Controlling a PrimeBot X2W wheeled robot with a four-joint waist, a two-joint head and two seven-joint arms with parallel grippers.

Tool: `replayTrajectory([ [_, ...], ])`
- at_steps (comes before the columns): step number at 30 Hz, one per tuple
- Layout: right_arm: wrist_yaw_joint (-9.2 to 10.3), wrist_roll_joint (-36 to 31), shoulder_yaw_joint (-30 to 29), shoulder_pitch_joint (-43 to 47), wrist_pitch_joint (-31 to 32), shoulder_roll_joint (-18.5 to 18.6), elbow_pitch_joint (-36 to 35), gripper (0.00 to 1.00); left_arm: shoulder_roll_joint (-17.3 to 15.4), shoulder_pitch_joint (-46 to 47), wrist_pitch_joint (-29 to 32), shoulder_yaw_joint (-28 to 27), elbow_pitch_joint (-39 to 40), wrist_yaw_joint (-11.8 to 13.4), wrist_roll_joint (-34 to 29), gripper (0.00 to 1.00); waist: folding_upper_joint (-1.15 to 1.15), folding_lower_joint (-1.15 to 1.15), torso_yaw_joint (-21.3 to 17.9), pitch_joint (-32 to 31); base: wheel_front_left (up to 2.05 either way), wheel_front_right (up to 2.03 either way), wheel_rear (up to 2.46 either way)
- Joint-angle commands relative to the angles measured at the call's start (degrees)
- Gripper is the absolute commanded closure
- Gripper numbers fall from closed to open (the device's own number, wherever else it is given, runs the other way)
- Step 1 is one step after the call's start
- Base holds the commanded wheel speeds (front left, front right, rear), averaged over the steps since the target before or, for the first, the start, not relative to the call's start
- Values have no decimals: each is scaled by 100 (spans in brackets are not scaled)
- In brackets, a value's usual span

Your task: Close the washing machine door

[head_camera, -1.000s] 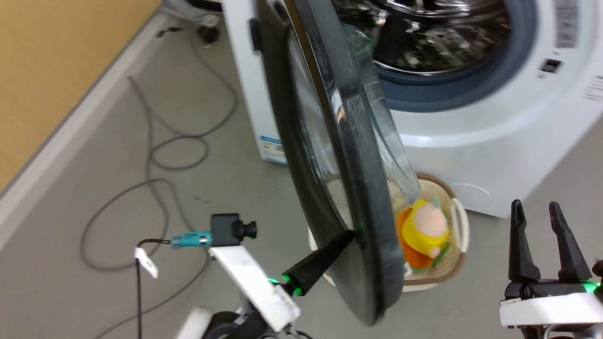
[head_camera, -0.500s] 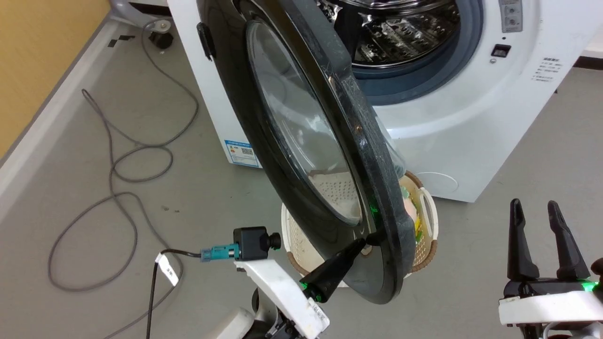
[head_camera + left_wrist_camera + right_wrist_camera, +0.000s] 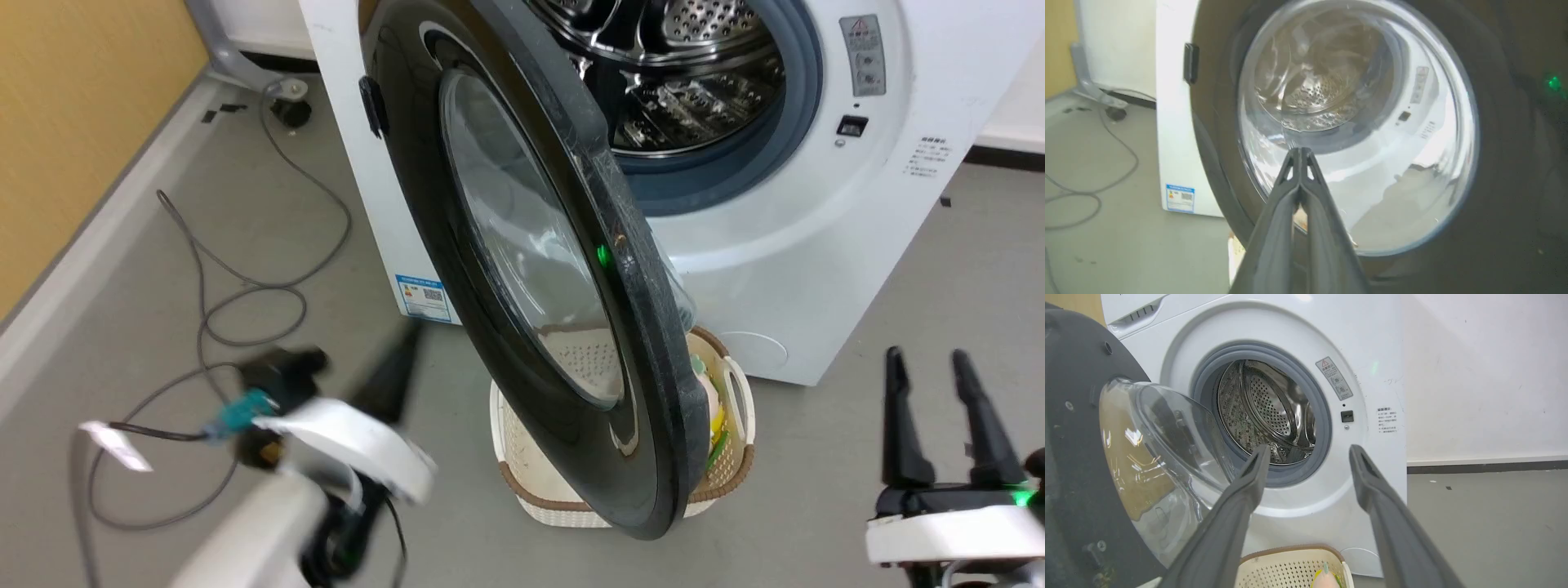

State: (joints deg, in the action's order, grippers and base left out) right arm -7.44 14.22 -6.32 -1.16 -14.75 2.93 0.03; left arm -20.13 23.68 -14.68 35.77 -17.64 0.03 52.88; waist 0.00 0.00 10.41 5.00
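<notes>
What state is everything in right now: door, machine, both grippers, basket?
washing machine door: open, swung out at an angle, not latched.
washing machine: drum mouth exposed, no laundry visible in the drum.
left gripper: shut, empty, pointing at the door, apart from it.
right gripper: open, empty, clear of the door.
basket: on the floor under the door's free edge, toy inside.

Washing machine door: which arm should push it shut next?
Left, likely. The shut left tool points at the outer face of the round black-rimmed glass door; the open right tool faces its inner side.
</notes>
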Motion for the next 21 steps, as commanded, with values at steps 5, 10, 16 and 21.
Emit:
replayTrajectory([
  [5,-5,-204,-136,-123,-25,-5,-210,0,99,-320,-29,-1094,522,928,-1785,100,0,0,43,-79,0,0,0],
  [10,-5,-379,-215,-307,-25,-5,-436,0,141,-855,-30,-1762,1152,1581,-3111,0,0,0,101,-155,0,0,0],
  [16,-5,-490,-140,-608,-25,-5,-844,75,158,-1436,-31,-1971,1442,1791,-3807,0,0,0,192,-250,0,0,0],
  [21,-5,-452,115,-965,-25,-5,-1241,100,312,-1733,-31,-1959,1459,1638,-4027,0,0,0,263,-273,0,0,0],
])
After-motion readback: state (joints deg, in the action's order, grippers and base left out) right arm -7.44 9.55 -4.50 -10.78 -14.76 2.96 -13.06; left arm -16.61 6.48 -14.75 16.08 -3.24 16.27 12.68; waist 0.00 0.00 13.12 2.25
